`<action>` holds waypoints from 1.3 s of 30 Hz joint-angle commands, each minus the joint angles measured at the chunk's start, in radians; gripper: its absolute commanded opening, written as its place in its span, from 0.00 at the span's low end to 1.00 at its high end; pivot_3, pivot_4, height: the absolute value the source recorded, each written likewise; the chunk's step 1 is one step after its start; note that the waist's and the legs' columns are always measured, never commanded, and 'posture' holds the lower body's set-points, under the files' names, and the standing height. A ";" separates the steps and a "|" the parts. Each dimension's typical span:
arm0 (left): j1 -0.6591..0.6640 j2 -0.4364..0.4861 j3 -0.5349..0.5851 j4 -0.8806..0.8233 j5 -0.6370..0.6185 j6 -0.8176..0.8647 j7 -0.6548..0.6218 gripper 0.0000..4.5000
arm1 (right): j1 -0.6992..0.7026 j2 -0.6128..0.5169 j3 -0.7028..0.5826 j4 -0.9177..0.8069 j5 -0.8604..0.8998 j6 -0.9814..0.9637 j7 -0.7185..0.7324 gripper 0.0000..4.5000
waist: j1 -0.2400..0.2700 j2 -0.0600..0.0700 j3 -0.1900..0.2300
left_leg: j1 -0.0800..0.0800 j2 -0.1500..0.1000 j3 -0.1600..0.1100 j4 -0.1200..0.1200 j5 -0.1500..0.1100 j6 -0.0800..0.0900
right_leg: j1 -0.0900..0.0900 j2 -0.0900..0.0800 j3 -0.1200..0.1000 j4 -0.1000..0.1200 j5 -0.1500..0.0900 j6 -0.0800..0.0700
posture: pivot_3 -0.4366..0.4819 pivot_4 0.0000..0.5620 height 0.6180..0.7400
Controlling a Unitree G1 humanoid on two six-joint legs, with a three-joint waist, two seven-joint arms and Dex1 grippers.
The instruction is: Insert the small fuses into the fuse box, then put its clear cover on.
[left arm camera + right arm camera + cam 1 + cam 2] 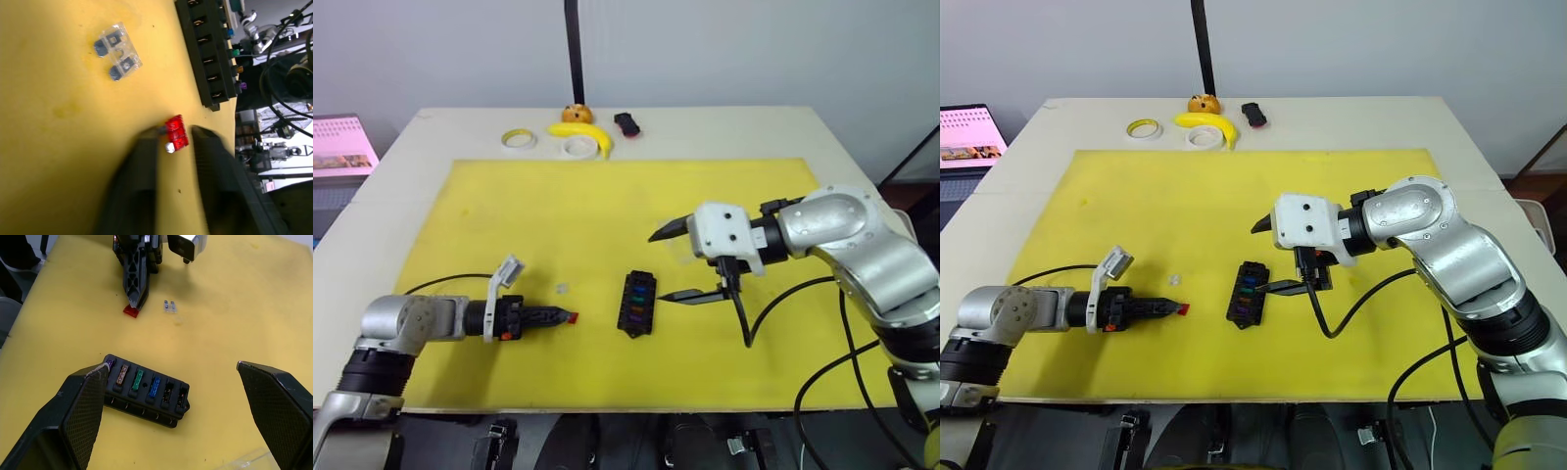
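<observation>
The black fuse box (636, 304) lies on the yellow mat (607, 206) with purple, orange, green and teal small fuses (138, 379) seated in a row; two end slots stand bare. My left gripper (563, 316) lies low on the mat to its left, closing on a red fuse (176, 133) at its fingertips. A grey-clear fuse (562, 288) lies loose just beyond it. My right gripper (680, 262) hovers open just right of the box, holding nothing. An edge of the clear cover (249, 459) shows on the mat under that gripper.
At the table's far edge sit two tape rolls (519, 138) (578, 147), a banana (587, 132), an orange round object (575, 113) and a small black-red object (626, 123). A black pole (574, 49) rises behind them. A pink screen (964, 132) stands off the table's left.
</observation>
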 commanded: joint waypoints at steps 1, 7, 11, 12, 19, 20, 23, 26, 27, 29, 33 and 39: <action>0.031 0.010 -0.027 0.031 0.059 -0.016 0.014 0.06 | -0.007 -0.004 -0.015 -0.035 0.001 -0.008 0.000 1.00 | 0.000 0.001 0.000 | 0.000 0.000 0.000 0.000 0.000 0.000 | 0.000 0.000 0.000 0.000 0.000 0.000 | 0.48 0.27 1.00; 0.025 0.011 -0.023 0.052 0.076 -0.032 0.013 0.06 | -0.009 -0.002 -0.014 -0.031 -0.002 -0.007 -0.002 1.00 | -0.001 0.001 -0.001 | 0.000 0.000 0.000 0.000 0.000 0.000 | 0.000 0.000 0.000 0.000 0.000 0.000 | 0.48 0.27 1.00; 0.045 0.039 0.007 0.017 0.051 -0.005 0.008 0.06 | -0.007 -0.002 -0.015 -0.032 -0.002 -0.006 -0.004 1.00 | -0.003 0.001 -0.001 | 0.001 0.001 0.000 0.000 0.000 0.000 | 0.000 0.000 0.000 0.000 0.000 -0.001 | 0.48 0.27 1.00; 0.053 0.046 0.019 0.005 0.041 0.004 0.009 0.06 | -0.006 -0.002 -0.015 -0.033 -0.002 -0.005 -0.004 1.00 | -0.005 0.001 -0.001 | 0.001 0.001 0.000 0.000 0.000 0.000 | 0.000 0.000 0.000 0.000 0.000 -0.001 | 0.48 0.27 1.00; 0.240 0.130 0.130 -0.184 -0.048 0.064 0.002 0.06 | 0.002 -0.001 -0.019 -0.041 0.004 -0.001 -0.009 1.00 | -0.036 0.001 0.000 | 0.000 0.003 0.000 -0.005 0.000 0.000 | -0.003 0.001 0.002 -0.002 0.000 -0.003 | 0.48 0.27 1.00; 0.253 0.130 0.139 -0.187 -0.048 0.060 0.010 0.06 | 0.003 0.002 -0.017 -0.040 0.003 -0.002 -0.011 1.00 | -0.036 0.001 0.000 | 0.000 0.003 0.000 -0.005 0.000 0.000 | -0.004 0.001 0.003 -0.002 0.000 -0.003 | 0.48 0.27 1.00; 0.267 0.127 0.154 -0.194 -0.050 0.053 0.024 0.06 | 0.003 0.007 -0.014 -0.040 0.004 -0.004 -0.012 1.00 | -0.033 0.001 0.000 | 0.000 0.003 0.000 -0.005 0.000 0.000 | -0.004 0.001 0.003 -0.002 0.000 -0.004 | 0.48 0.27 1.00; 0.254 0.128 0.162 -0.186 -0.048 0.048 0.031 0.06 | -0.003 0.011 -0.009 -0.035 0.002 -0.009 -0.008 1.00 | -0.034 0.001 0.000 | 0.000 0.003 0.000 -0.005 0.000 -0.001 | -0.004 0.001 0.003 -0.002 0.000 -0.007 | 0.48 0.27 1.00; 0.248 0.130 0.161 -0.181 -0.046 0.045 0.030 0.06 | -0.005 0.013 -0.008 -0.032 0.000 -0.011 -0.007 1.00 | -0.034 0.001 0.000 | 0.000 0.003 0.000 -0.005 0.000 -0.001 | -0.004 0.000 0.003 -0.002 -0.001 -0.008 | 0.48 0.27 1.00; 0.225 0.129 0.160 -0.155 -0.033 0.030 0.035 0.06 | -0.005 0.014 -0.006 -0.030 -0.002 -0.016 -0.004 1.00 | -0.032 0.001 0.000 | 0.000 0.003 0.000 -0.005 0.000 -0.001 | -0.004 0.000 0.003 -0.002 -0.001 -0.008 | 0.48 0.27 1.00; 0.173 0.110 0.170 -0.111 -0.043 0.044 0.048 0.06 | -0.007 0.015 -0.005 -0.030 -0.003 -0.018 -0.003 1.00 | -0.030 0.001 0.000 | 0.000 0.003 0.000 -0.005 0.000 -0.001 | -0.004 0.000 0.003 -0.002 -0.001 -0.008 | 0.48 0.27 1.00; 0.136 0.107 0.160 -0.132 -0.079 0.082 0.030 0.69 | -0.004 0.013 -0.006 -0.037 -0.003 -0.018 -0.003 1.00 | -0.019 0.001 0.000 | 0.000 0.003 0.000 -0.005 0.000 -0.001 | -0.004 0.000 0.003 -0.002 0.000 -0.008 | 0.48 0.27 1.00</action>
